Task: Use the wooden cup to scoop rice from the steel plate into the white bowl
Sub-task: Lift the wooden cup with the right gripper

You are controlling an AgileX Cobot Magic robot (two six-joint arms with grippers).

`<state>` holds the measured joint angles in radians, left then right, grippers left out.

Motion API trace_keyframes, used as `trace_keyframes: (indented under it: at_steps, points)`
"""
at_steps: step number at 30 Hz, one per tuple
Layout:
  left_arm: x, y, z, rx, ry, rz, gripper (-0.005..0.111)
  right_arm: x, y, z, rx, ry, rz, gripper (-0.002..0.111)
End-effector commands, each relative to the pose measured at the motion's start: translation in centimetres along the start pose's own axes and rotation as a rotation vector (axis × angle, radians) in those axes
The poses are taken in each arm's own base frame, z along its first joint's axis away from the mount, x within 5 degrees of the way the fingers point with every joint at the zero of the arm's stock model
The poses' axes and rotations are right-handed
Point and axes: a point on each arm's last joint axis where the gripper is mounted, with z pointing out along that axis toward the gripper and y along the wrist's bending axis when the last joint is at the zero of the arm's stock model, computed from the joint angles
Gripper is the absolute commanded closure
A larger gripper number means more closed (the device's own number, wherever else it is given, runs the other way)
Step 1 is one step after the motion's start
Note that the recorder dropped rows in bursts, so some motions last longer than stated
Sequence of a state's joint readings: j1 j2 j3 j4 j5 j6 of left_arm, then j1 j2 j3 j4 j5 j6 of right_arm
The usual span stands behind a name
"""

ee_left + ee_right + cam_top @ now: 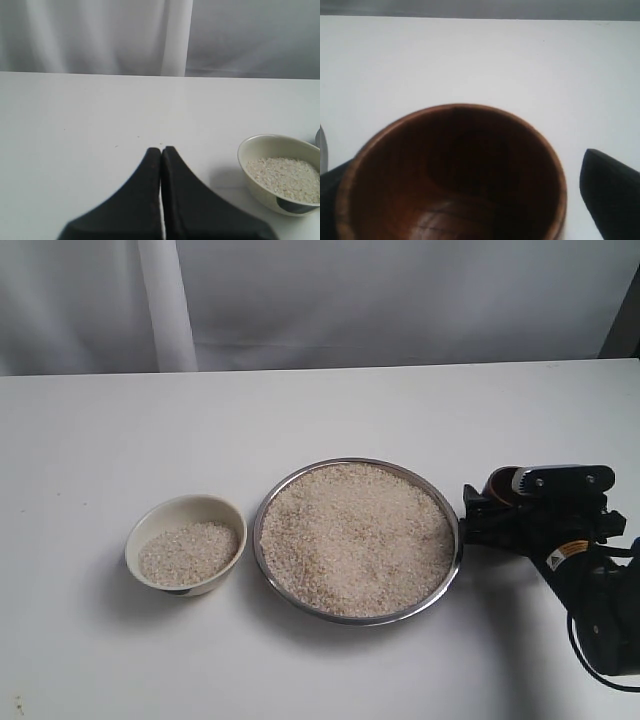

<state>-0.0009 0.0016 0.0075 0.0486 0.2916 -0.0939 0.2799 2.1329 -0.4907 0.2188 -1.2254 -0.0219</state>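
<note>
The steel plate (262,502) sits in the middle of the table, heaped with rice (355,535). To its left stands the white bowl (180,502), partly filled with rice (190,552); the left wrist view also shows this bowl (260,145). My right gripper (478,508) is just right of the plate's rim. In the right wrist view the wooden cup (455,170) stands empty between the open fingers of the right gripper (460,170), and one finger (610,190) is clear of the cup's rim. My left gripper (160,149) is shut on nothing, over bare table left of the bowl.
The white table (320,410) runs back to a pale curtain (165,300). My right arm's black body (600,610) fills the near right corner. A few stray grains (139,136) lie on the table ahead of the left gripper.
</note>
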Motion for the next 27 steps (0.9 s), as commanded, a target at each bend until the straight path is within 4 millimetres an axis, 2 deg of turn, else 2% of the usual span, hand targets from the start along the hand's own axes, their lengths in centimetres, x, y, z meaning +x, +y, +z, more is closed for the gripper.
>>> trace_keyframes:
  at_steps: [1, 2, 5, 8, 13, 15, 18, 19, 20, 22, 27]
  points:
    - [-0.3, 0.0, -0.1, 0.006, -0.016, -0.006, 0.107, 0.2, -0.1, -0.1, 0.002, 0.012, -0.006, 0.028]
    - [-0.3, 0.0, -0.1, 0.006, -0.016, -0.006, 0.107, 0.2, -0.1, -0.1, 0.002, 0.012, -0.006, 0.037]
    - [-0.3, 0.0, -0.1, 0.006, -0.016, -0.006, 0.107, 0.3, -0.1, -0.1, 0.002, 0.022, -0.006, 0.051]
    - [-0.3, 0.0, -0.1, 0.006, -0.016, -0.006, 0.107, 0.4, -0.1, -0.1, 0.002, 0.028, -0.006, 0.057]
    - [-0.3, 0.0, -0.1, 0.006, -0.016, -0.006, 0.107, 0.6, -0.1, -0.1, 0.001, 0.05, -0.006, 0.06]
    - [-0.3, 0.0, -0.1, 0.006, -0.016, -0.006, 0.107, 0.8, -0.1, -0.1, 0.0, 0.079, -0.016, 0.069]
    - [-0.3, 0.0, -0.1, 0.006, -0.016, -0.006, 0.107, 0.8, 0.3, -0.1, -0.038, 0.08, -0.045, 0.093]
    - [-0.3, 0.0, -0.1, 0.006, -0.016, -0.006, 0.107, 0.6, 0.4, -0.2, -0.05, 0.073, -0.048, 0.096]
    - [-0.3, 0.0, -0.1, 0.006, -0.016, -0.006, 0.107, 0.0, 0.4, -0.3, -0.054, 0.068, -0.045, 0.103]
    - [-0.3, 0.0, -0.1, 0.006, -0.016, -0.006, 0.107, -1.0, 0.5, -0.5, -0.063, 0.065, -0.042, 0.108]
    - [-0.3, 0.0, -0.1, 0.006, -0.016, -0.006, 0.107, -7.1, 1.3, -2.2, -0.153, 0.09, -0.126, 0.108]
